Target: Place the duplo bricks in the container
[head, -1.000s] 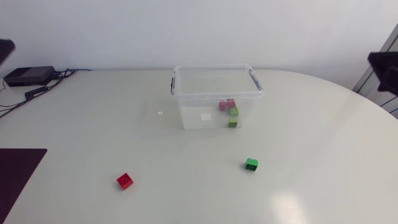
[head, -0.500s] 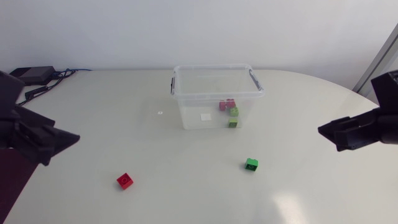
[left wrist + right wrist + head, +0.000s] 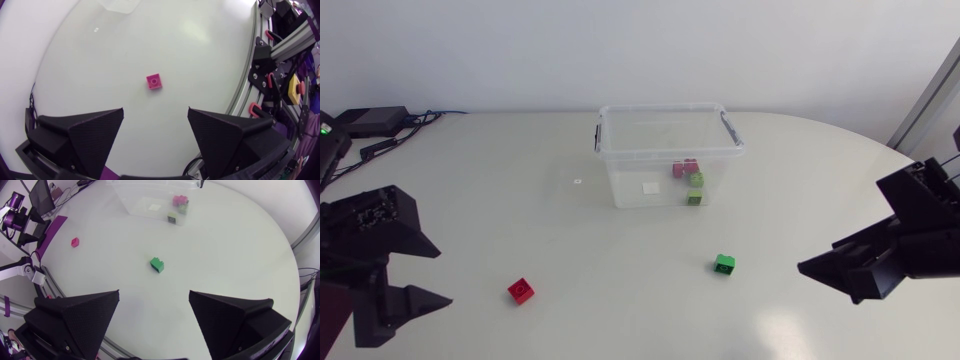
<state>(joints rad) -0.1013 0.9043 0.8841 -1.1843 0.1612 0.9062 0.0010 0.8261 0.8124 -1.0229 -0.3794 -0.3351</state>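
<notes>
A red brick lies on the white table at the front left. A green brick lies at the front, right of centre. The clear container stands at the back centre, with a pink brick and green bricks inside. My left gripper hangs open left of the red brick. My right gripper hangs open right of the green brick. In the left wrist view the red brick lies ahead of the open gripper. In the right wrist view the green brick lies ahead of the open gripper.
A black box with cables sits at the table's back left. A small white mark lies left of the container. The right wrist view also shows the container and the red brick farther off.
Both arms have come in from the side edges and moved forward, the left toward the red brick, the right toward the green brick. The bricks have not moved.
</notes>
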